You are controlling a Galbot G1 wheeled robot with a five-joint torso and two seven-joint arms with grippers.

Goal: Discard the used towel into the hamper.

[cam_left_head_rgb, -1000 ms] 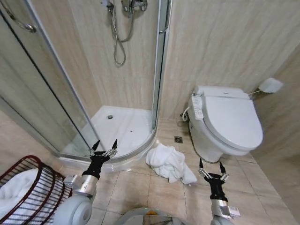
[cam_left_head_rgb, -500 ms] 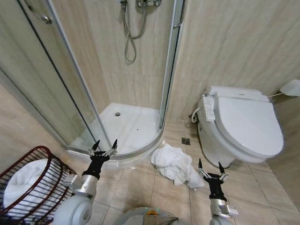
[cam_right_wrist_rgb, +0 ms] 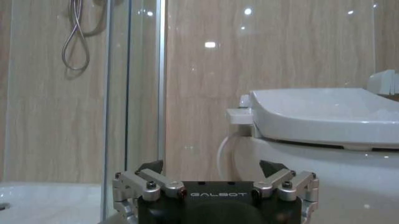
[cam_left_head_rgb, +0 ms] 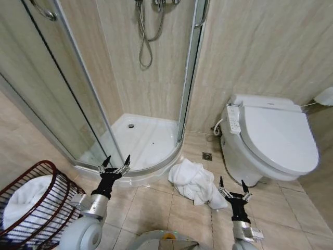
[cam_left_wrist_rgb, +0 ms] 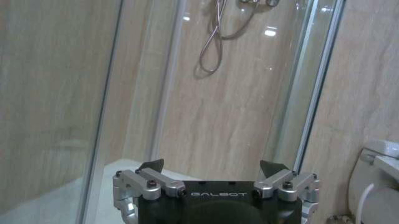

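Observation:
A crumpled white towel [cam_left_head_rgb: 196, 182] lies on the tiled floor between the shower tray and the toilet. The hamper [cam_left_head_rgb: 32, 207], a dark reddish-brown wire basket, stands at the lower left with a white towel [cam_left_head_rgb: 22, 200] inside it. My left gripper [cam_left_head_rgb: 115, 163] is open, held up in front of the shower tray's curved edge, left of the floor towel. My right gripper [cam_left_head_rgb: 231, 186] is open too, hovering just right of the towel's near corner. Both wrist views show spread fingers [cam_left_wrist_rgb: 149, 166] [cam_right_wrist_rgb: 272, 167] with nothing between them.
A white toilet [cam_left_head_rgb: 270, 143] with its lid shut stands at the right. The glass shower enclosure [cam_left_head_rgb: 148, 140] with a white tray takes up the middle and left. A floor drain [cam_left_head_rgb: 207, 156] sits beside the toilet base. Beige tiles cover the floor.
The whole head view has shifted, so the camera has moved; the towel, toilet and shower sit further right in it than at first. Both grippers stay open and hold their pose.

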